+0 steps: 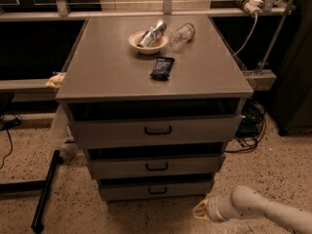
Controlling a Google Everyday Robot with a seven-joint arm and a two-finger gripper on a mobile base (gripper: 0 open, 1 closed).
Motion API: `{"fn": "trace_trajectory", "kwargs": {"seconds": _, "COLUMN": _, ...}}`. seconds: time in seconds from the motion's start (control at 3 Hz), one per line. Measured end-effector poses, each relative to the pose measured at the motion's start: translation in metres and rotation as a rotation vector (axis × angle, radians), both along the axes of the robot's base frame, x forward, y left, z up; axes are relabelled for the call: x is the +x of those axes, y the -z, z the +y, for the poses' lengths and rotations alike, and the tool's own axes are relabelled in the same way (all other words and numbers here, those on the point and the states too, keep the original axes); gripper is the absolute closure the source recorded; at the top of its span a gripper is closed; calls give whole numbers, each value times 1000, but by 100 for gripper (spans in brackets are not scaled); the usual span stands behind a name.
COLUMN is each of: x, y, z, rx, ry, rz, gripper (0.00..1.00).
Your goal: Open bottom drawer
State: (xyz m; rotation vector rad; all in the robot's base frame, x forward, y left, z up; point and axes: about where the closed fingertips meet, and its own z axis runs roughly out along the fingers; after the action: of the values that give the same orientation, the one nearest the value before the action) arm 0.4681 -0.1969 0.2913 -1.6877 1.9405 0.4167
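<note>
The bottom drawer (156, 190) is the lowest and smallest grey front of the cabinet, with a small black bracket handle (157, 190) at its centre. It sits just above the floor. My gripper (200, 211) is at the end of the white arm (253, 208), low at the lower right. It points left, near the floor, just right of and below the drawer's right end, and does not touch the handle.
Above are the middle drawer (156, 165) and top drawer (157, 129). The cabinet top holds a bowl with a can (148, 41), a clear bottle (181, 34) and a dark snack bag (162, 67). A black pole (45, 191) lies on the floor at left; cables (248, 130) are at right.
</note>
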Motion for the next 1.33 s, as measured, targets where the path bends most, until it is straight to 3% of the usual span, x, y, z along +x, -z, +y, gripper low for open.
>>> {"fn": "trace_trajectory", "kwargs": {"seconds": 0.33, "x": 17, "y": 21, "z": 1, "rx": -2, "ry": -13, "rz": -64, "gripper": 58}}
{"fn": "trace_trajectory", "kwargs": {"seconds": 1.0, "x": 53, "y": 48, "z": 4, "rx": 15, "ry": -32, "rz": -127, "gripper": 11}}
{"fn": "trace_trajectory", "kwargs": {"seconds": 1.33, "x": 72, "y": 57, "z": 8, "rx": 15, "ry": -46, "rz": -141, "gripper": 0}}
